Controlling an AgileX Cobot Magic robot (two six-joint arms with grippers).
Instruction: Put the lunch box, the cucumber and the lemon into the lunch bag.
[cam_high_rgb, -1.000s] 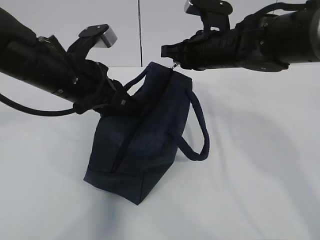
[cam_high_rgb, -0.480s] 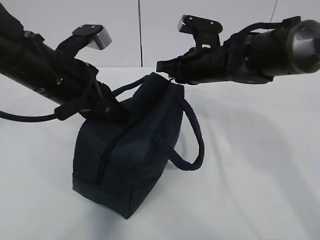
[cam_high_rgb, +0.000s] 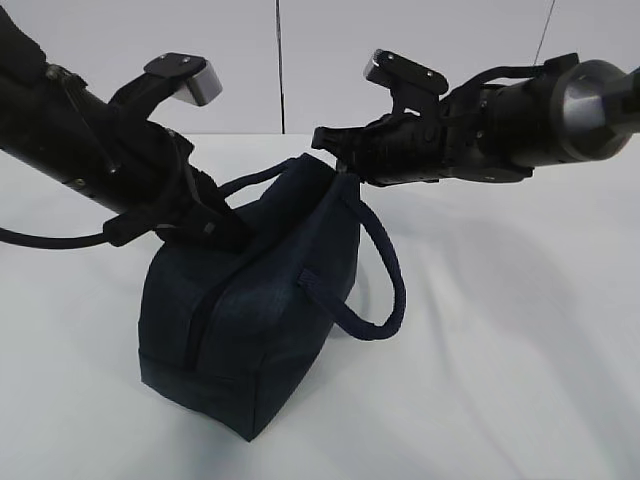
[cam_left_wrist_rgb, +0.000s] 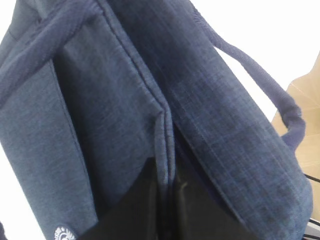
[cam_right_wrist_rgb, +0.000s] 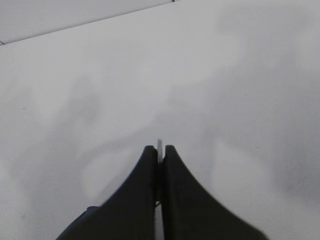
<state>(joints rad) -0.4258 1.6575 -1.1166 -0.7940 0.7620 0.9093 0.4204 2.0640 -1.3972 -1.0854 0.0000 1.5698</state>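
The dark navy lunch bag stands on the white table, its top ridge held between both arms. My left gripper is shut on a fold of the bag's fabric at the top; in the left wrist view its dark fingers pinch a seam of the bag. My right gripper is shut on the metal zipper pull at the bag's far top end. The white logo shows at the edge. The lunch box, cucumber and lemon are out of view.
One loop handle hangs down the bag's right side, the other arches behind the left gripper. The white table spreads around the bag. A white wall rises behind.
The bag has shifted left and sunk lower onto the table. The right gripper has dipped slightly and its wrist has rolled, keeping the pull. The left gripper keeps its hold.
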